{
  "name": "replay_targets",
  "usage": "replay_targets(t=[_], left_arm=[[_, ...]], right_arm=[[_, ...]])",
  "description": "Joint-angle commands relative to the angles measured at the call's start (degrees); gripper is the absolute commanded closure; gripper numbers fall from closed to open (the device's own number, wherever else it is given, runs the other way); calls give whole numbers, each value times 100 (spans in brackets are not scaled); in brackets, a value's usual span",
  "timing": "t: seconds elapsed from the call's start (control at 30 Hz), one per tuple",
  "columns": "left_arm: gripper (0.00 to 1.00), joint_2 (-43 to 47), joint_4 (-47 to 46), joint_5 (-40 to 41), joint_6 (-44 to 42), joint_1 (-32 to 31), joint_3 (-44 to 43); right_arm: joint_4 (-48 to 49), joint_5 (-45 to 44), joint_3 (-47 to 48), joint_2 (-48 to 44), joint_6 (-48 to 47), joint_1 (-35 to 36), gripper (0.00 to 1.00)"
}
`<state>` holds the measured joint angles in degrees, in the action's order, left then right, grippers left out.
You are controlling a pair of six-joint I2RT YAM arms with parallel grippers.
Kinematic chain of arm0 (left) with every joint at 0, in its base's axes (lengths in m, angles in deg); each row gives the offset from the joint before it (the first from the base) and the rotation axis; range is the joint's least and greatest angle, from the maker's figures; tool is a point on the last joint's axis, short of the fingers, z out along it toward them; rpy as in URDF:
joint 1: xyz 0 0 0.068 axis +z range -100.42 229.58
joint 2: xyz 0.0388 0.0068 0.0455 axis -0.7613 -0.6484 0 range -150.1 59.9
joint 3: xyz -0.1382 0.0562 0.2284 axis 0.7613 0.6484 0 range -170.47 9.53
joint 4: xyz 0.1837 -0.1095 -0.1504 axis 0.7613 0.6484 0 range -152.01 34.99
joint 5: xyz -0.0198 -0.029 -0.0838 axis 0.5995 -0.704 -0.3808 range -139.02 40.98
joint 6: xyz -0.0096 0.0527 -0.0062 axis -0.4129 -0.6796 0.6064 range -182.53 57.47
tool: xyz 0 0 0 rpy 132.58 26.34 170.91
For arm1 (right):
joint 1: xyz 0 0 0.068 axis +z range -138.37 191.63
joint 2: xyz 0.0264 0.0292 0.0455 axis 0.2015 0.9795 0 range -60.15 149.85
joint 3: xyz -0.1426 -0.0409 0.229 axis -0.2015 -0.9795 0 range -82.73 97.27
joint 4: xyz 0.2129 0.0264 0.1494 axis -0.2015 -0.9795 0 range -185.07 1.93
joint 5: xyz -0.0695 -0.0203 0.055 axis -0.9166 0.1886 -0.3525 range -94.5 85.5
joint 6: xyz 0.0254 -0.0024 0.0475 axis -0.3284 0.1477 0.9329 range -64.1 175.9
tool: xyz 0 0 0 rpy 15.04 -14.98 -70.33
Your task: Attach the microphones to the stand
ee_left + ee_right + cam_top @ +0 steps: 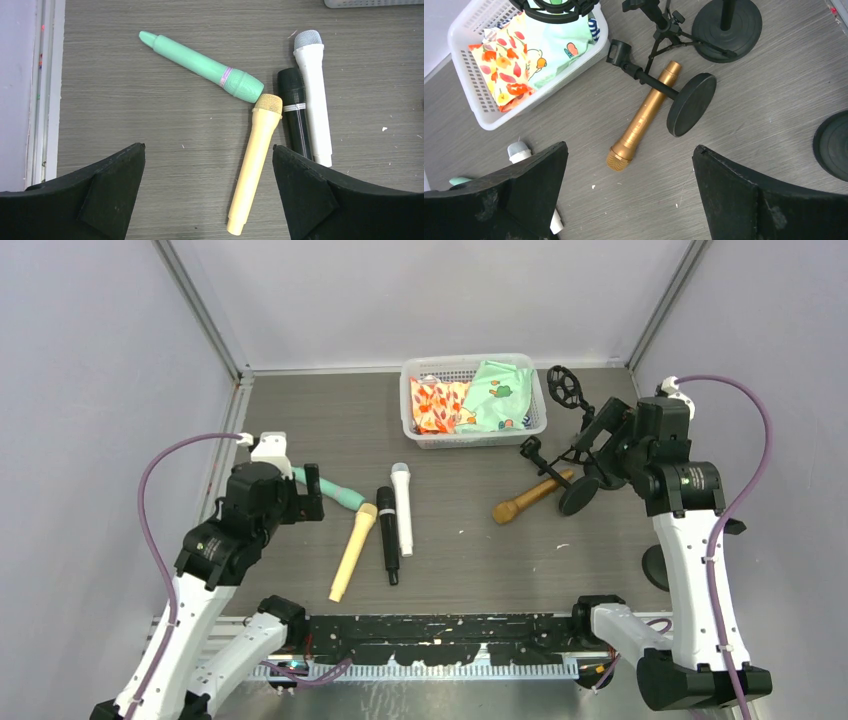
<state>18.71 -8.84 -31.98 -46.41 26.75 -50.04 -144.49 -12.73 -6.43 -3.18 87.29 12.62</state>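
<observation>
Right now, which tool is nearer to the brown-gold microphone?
Right. The right tool is open, high above the brown-gold microphone; the left tool is far off, above the pale yellow microphone.

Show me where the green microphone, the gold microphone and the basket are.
green microphone (pixel 200 65), left wrist view, mid-body
gold microphone (pixel 644 115), right wrist view, mid-handle
basket (pixel 480 438), top view, front wall

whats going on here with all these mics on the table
Two robot arms are set to fit microphones onto stands, but nothing is held yet. The left pincer hangs open over the mint green microphone, pale yellow microphone, black microphone and white microphone, all lying flat on the table. The right pincer is open above the brown-gold microphone, which lies under the pole of a tipped-over stand. No microphone sits in a stand.
</observation>
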Motion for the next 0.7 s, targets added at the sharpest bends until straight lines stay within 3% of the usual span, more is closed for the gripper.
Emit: replay_targets(t=[0.0,0.2,0.37,0.67], left_arm=[[0,-32,-397,192,46,-20,84],[0,81,-609,437,30,-19,387],[0,178,-734,466,33,-15,548],[0,61,-590,855,252,-20,533]], right_arm=[[472,88,-15,34,-24,-23,0],[603,-153,-97,-18,-73,-22,0],[829,162,-63,-28,-219,-23,0],[873,415,-295,201,363,-21,1]])
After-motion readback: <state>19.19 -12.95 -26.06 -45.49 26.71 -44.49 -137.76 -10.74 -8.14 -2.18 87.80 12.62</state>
